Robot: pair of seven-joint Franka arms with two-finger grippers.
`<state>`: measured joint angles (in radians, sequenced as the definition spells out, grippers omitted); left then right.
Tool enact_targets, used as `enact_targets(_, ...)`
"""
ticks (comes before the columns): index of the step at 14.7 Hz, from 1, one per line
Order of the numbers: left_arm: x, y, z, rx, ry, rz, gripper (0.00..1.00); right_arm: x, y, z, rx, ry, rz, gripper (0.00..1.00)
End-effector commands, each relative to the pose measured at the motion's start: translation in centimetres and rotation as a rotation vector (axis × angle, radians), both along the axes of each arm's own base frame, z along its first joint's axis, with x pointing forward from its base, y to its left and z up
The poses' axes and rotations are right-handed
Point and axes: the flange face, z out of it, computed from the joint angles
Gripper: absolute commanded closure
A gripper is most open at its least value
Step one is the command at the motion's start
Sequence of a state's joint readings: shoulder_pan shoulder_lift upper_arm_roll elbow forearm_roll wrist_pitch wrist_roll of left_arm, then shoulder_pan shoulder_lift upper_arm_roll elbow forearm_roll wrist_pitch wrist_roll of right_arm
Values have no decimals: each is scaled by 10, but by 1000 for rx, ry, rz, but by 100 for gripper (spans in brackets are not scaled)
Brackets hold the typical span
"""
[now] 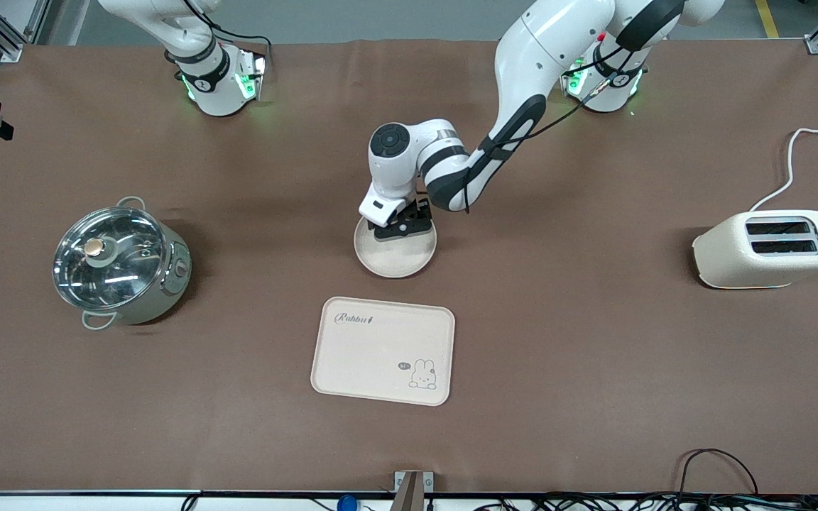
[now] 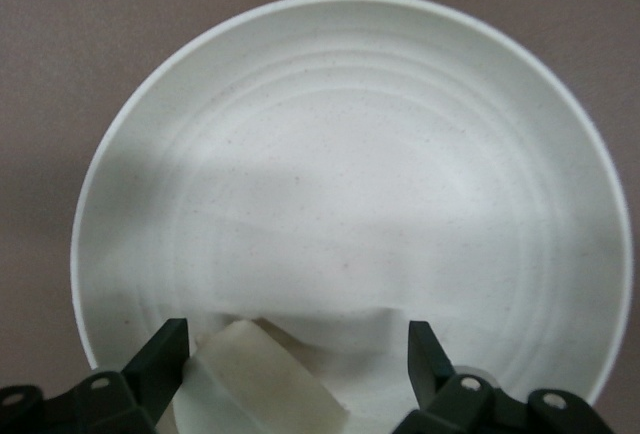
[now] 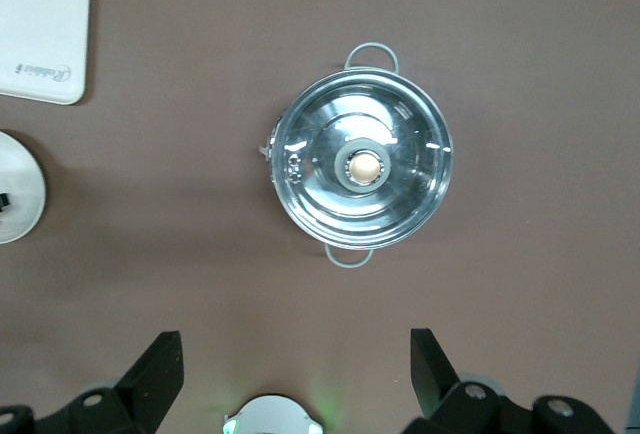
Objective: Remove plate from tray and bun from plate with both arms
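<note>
The round cream plate [image 1: 398, 261] lies on the brown table mat, farther from the front camera than the tray. My left gripper [image 1: 400, 223] hangs low over the plate's farther rim. In the left wrist view the plate [image 2: 360, 184] fills the picture. The pale bun [image 2: 262, 386] lies on it between the wide-open fingers of the left gripper [image 2: 298, 339], close beside one finger. The gripper hides the bun in the front view. My right gripper [image 3: 297, 349] is open and empty, high over the table near its own base; it is at the far left edge of the front view.
A rectangular cream tray [image 1: 383, 350] with a rabbit drawing lies nearer the front camera than the plate. A steel pot [image 1: 120, 261] with a glass lid stands toward the right arm's end. A cream toaster [image 1: 769, 248] stands toward the left arm's end.
</note>
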<state>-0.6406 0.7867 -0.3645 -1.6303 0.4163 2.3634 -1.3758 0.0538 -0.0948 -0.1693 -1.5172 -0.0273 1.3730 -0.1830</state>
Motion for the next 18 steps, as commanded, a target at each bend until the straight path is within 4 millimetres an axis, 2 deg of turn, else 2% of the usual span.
enact_targets(1,-7,4,-1,23,-24,-8,23,7,-4,-15,-33,-9,-8,0)
enact_targets(5,-6,4,-2,26,-30,-15,72,10,-2,-19,-23,-20,-8,0)
enact_targets(7,-5,4,0,23,-31,-2,92,10,0,-19,-15,-22,-25,0)
enact_targets(8,-3,4,2,18,-32,4,97,11,1,-19,4,-24,-47,0)
enact_targets(9,2,5,6,12,-33,8,99,10,0,-20,22,-21,-62,0)
enact_targets(11,19,12,27,22,-49,8,100,9,-3,-20,28,-18,-83,0)
enact_targets(14,84,58,71,27,-11,-32,100,8,-5,-21,30,-14,-88,0)
enact_targets(16,134,110,105,12,27,-89,100,9,-9,-21,34,-16,-95,0)
enact_targets(18,177,174,115,19,27,-161,100,8,-11,-21,44,-18,-102,0)
